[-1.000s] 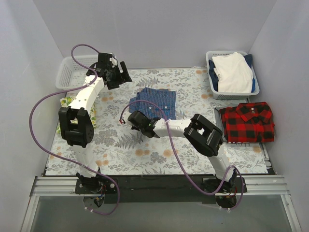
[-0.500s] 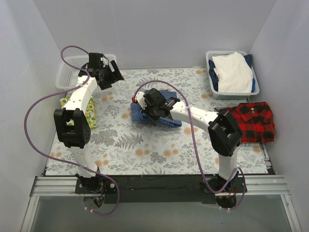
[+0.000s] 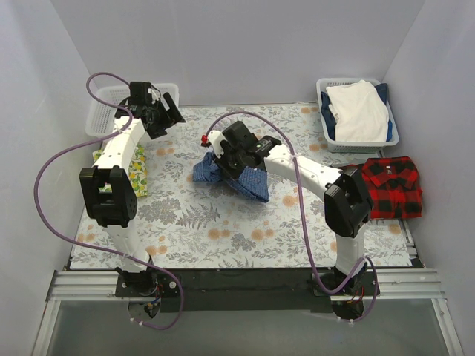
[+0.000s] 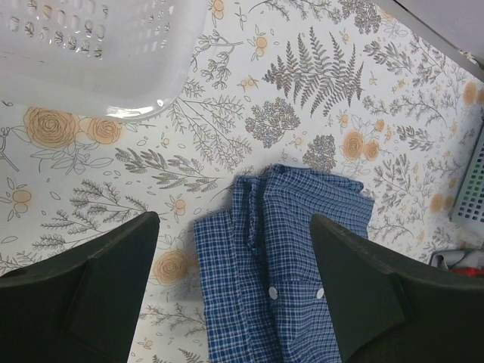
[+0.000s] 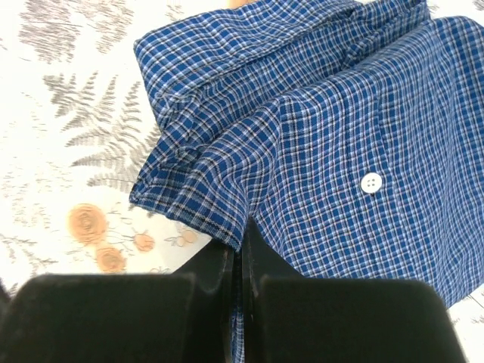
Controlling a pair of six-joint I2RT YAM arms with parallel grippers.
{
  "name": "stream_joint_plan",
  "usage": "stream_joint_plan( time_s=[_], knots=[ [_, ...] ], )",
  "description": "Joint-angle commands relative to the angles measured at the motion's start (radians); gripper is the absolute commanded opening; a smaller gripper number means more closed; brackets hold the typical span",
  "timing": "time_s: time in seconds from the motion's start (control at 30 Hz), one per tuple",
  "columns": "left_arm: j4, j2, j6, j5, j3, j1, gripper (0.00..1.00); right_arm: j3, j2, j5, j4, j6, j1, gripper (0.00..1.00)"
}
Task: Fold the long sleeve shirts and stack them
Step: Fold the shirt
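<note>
Blue check shirt (image 3: 252, 183) — pinched by right claw (image 5: 241, 231), long axis slanting left-to-near-right

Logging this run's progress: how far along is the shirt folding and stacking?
Done: the red plaid shirt lies folded on the right. In hand: the right gripper is shut on the blue check shirt, which looks rumpled; the left gripper hangs open, empty. Left: likely tidying it and stacking the two.
</note>
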Motion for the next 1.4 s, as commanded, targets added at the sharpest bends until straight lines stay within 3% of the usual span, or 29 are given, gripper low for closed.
stream_joint_plan(
  time_s=[0.0,0.23,0.3,0.33,0.37,0.47,0.6,0.87,1.0,1.27,1.3,1.33,1.37],
  knots=[
    [-0.004,-0.06,-0.03,-0.039,-0.008,0.033,0.81,0.128,0.019,-0.155,-0.04,0.028,0.0,0.01],
    [-0.018,-0.061,-0.064,-0.053,-0.001,0.108,0.81,0.325,0.022,-0.512,-0.038,0.171,-0.054,0.01],
    [-0.021,-0.06,-0.065,-0.053,0.002,0.113,0.82,0.293,-0.004,-0.575,0.058,0.324,-0.112,0.01],
    [-0.022,-0.06,-0.067,-0.054,0.005,0.113,0.82,0.201,-0.019,-0.647,0.106,0.372,-0.137,0.01],
    [-0.024,-0.061,-0.067,-0.055,0.005,0.113,0.82,0.134,-0.037,-0.677,0.255,0.445,-0.163,0.01],
    [-0.03,-0.066,-0.064,-0.076,0.006,0.116,0.82,-0.141,-0.09,-0.706,0.539,0.683,-0.267,0.01],
    [-0.031,-0.072,-0.061,-0.078,0.005,0.118,0.82,-0.338,-0.059,-0.686,0.649,0.821,-0.379,0.01],
    [-0.013,-0.089,-0.052,-0.018,-0.027,0.118,0.82,-0.424,0.051,-0.548,0.667,0.84,-0.485,0.01],
    [0.004,-0.092,-0.039,0.037,-0.047,0.119,0.82,-0.349,0.114,-0.52,0.629,0.803,-0.534,0.01],
    [0.03,-0.11,-0.013,0.145,-0.113,0.115,0.81,-0.087,0.208,-0.352,0.312,0.608,-0.617,0.01],
    [0.033,-0.113,-0.013,0.149,-0.122,0.112,0.81,-0.061,0.228,-0.335,0.281,0.567,-0.623,0.04],
    [0.041,-0.115,-0.01,0.159,-0.139,0.11,0.81,-0.034,0.238,-0.307,0.222,0.55,-0.623,0.18],
    [0.044,-0.118,0.0,0.177,-0.146,0.098,0.81,0.027,0.251,-0.29,0.188,0.53,-0.623,0.23]
  ],
)
